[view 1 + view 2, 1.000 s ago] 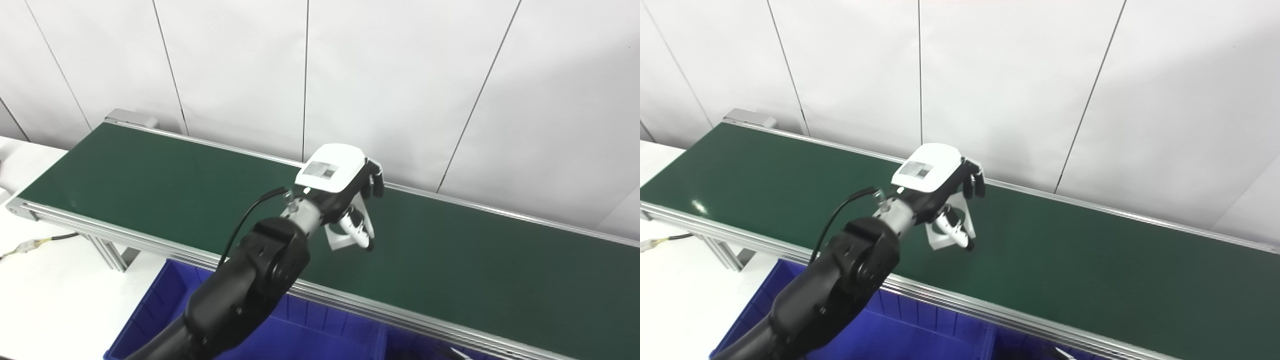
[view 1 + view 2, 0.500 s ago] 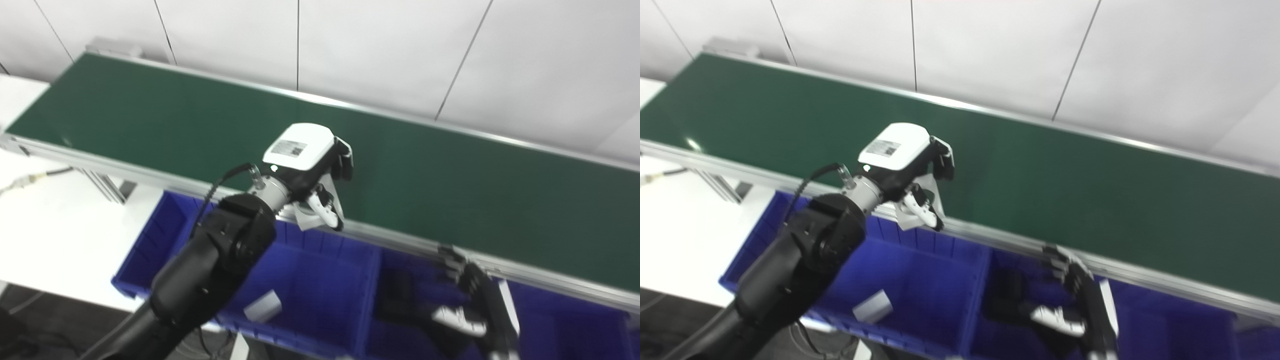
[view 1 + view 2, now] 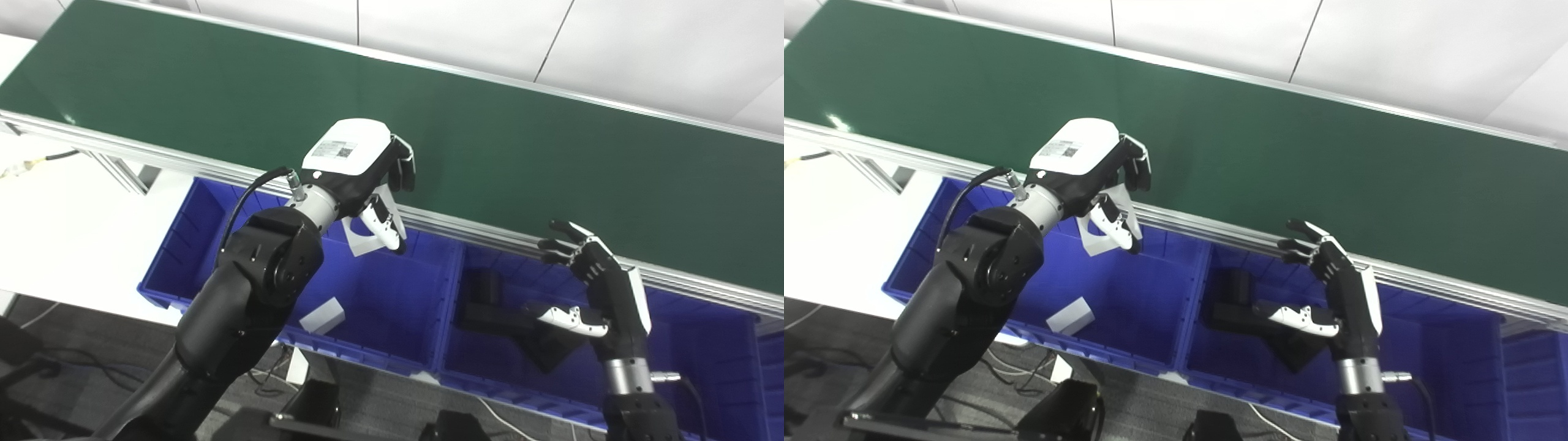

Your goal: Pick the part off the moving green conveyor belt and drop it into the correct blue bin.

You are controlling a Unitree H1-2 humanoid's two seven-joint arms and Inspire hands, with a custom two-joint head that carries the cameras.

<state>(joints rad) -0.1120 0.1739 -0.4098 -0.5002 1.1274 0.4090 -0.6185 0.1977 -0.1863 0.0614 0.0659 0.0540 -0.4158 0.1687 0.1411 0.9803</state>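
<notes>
My left hand point(image 3: 366, 177) is shut on a white part point(image 3: 362, 240) and holds it in the air over the back of the left blue bin point(image 3: 184, 236), just in front of the belt's near rail. The green conveyor belt point(image 3: 520, 153) runs across the top with nothing on it. My right hand point(image 3: 597, 288) is open and empty over the middle blue bin point(image 3: 490, 386), fingers spread. The same shows in the right eye view: left hand point(image 3: 1090, 174), white part point(image 3: 1097, 242), right hand point(image 3: 1338, 294).
A white block point(image 3: 323, 315) lies on the floor of the left bin. Dark black parts point(image 3: 508, 315) lie in the middle bin. A third blue bin point(image 3: 1534, 392) stands at the far right. A white table point(image 3: 55, 233) with a cable point(image 3: 37, 162) is at the left.
The camera has tilted down, bringing the bins and my right hand into view. My left hand has carried the white part off the belt, over the rail, to above the left bin.
</notes>
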